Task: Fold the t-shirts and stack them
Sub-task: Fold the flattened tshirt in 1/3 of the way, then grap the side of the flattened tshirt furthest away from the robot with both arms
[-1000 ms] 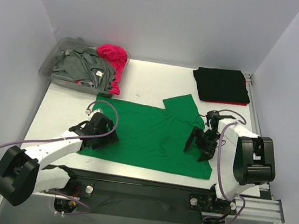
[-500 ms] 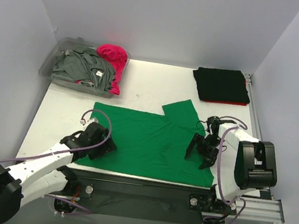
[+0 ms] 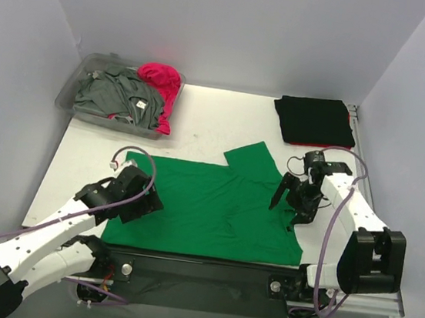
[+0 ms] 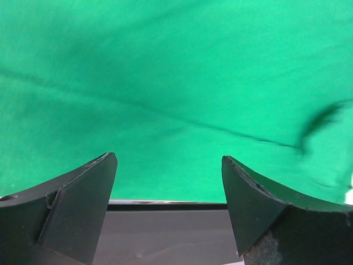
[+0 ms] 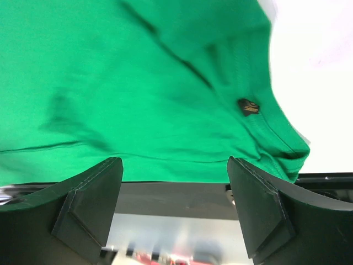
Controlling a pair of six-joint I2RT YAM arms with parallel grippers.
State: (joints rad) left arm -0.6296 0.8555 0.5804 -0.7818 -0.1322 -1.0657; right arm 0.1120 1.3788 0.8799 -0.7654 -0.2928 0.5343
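Green shirt [image 3: 207, 205] lies spread on the near tabletop [image 3: 201, 126], one long side at the front edge. My left tool [image 4: 169, 161] and right tool [image 5: 175, 162] are both wide, empty, over its sides. Risk: I pinch unevenly, or catch one layer only, and the fold skews; the near side may slide off.

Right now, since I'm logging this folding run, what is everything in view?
green t-shirt: one, bright green, spread flat at the table's near middle
black t-shirt: one, black, folded, far right
grey t-shirt: one, grey, crumpled in the bin
pink t-shirt: one, magenta, draped over the bin's right end
bin: one, clear plastic, far left
table: one, white
left gripper: one, black, open over the green t-shirt's left side
right gripper: one, black, open over its right side
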